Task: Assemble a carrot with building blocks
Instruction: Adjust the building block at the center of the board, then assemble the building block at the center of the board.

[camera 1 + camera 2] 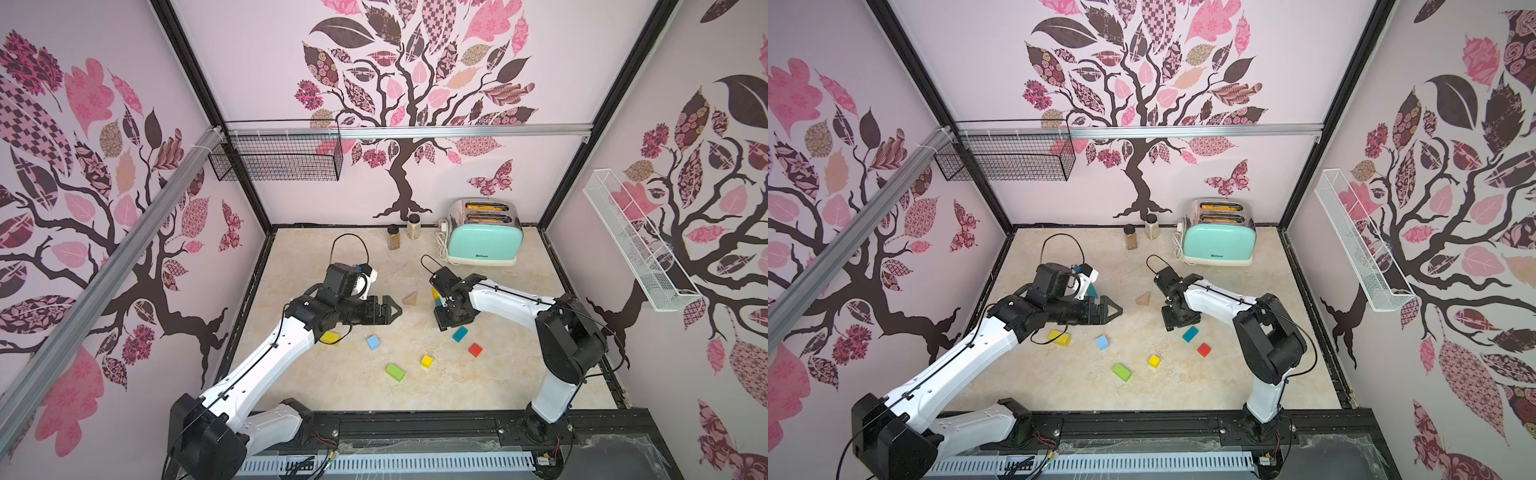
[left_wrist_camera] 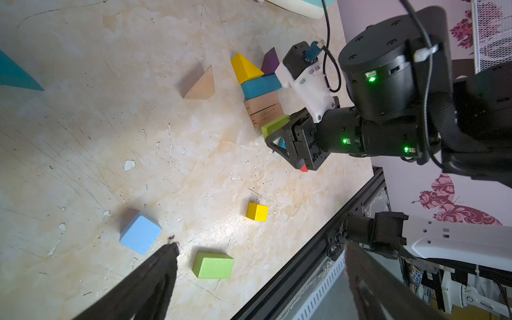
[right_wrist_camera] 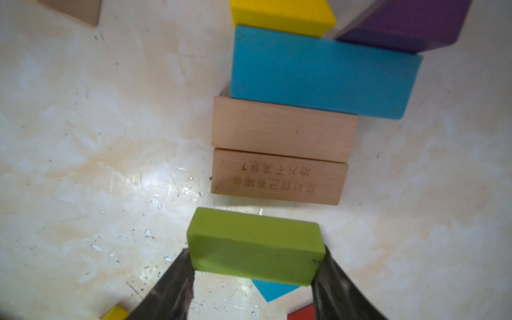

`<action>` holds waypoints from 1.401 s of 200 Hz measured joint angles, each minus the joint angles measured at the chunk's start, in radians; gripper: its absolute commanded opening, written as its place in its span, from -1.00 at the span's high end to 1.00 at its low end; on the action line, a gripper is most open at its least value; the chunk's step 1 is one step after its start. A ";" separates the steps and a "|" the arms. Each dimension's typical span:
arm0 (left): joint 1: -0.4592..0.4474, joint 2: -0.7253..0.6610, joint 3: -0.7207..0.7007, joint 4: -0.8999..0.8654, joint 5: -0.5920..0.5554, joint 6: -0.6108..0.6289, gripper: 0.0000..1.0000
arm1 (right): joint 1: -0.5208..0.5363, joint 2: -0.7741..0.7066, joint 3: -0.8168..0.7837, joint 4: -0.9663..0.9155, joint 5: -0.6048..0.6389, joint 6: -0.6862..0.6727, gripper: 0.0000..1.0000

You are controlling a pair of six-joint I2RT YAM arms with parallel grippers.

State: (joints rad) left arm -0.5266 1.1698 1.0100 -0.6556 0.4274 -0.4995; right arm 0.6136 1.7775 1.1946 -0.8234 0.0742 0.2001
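Across the table [image 1: 332, 390] from where I stand, I count fourteen blocks [image 2: 261, 94]. Six form a line just toward 1 o'clock of centre. A yellow wedge [image 3: 282, 16] and a purple wedge [image 3: 407, 25] sit at the far end. Next come a teal brick [image 3: 321, 72], a plain wood brick [image 3: 282, 128] and a lettered wood brick [image 3: 277, 177]. Last is a green brick [image 3: 249, 235], just short of the lettered one, with a thin gap between.

The right gripper [image 3: 255, 257] grasps that green brick by its ends. The left gripper [image 1: 394, 310] hangs at 9 o'clock of centre, jaws spread wide, holding nothing.

Eight blocks lie loose:
- A wood wedge [image 1: 410, 298] sits at centre.
- A teal wedge [image 2: 16, 76] sits at 10 o'clock.
- A yellow brick [image 1: 330, 337] sits at 8 o'clock.
- Toward 6 o'clock lie a light blue cube [image 1: 373, 342], a second green brick [image 1: 395, 372], a yellow cube [image 1: 427, 360], a teal block [image 1: 460, 333] and a red cube [image 1: 475, 350].

Two jars [image 1: 393, 237] stand at 12 o'clock, one filled brown, one pale. One mint toaster [image 1: 484, 241] stands at 1 o'clock, its two slots showing orange inside. A black basket [image 1: 276, 160] hangs at 11 o'clock and a white basket [image 1: 636, 245] at 3 o'clock.

The tabletop is beige marble pattern, scratched and chipped. The walls [image 1: 257, 83] are pale pink with tree and butterfly decals, held in a black frame [image 1: 193, 70].
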 measured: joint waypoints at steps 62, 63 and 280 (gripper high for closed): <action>-0.002 0.011 0.002 0.010 0.000 0.001 -0.96 | -0.008 0.005 -0.032 -0.006 -0.030 0.021 -0.10; -0.002 0.011 0.002 0.010 0.000 0.001 -0.96 | -0.008 0.005 -0.032 -0.006 -0.030 0.021 -0.10; -0.005 0.059 0.008 0.034 -0.006 -0.003 -0.96 | -0.095 0.060 -0.003 0.049 -0.090 0.019 -0.21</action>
State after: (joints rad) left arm -0.5312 1.2285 1.0176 -0.6216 0.4217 -0.5030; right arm 0.5186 1.8374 1.1912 -0.7742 -0.0154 0.2195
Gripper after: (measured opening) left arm 0.980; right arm 0.613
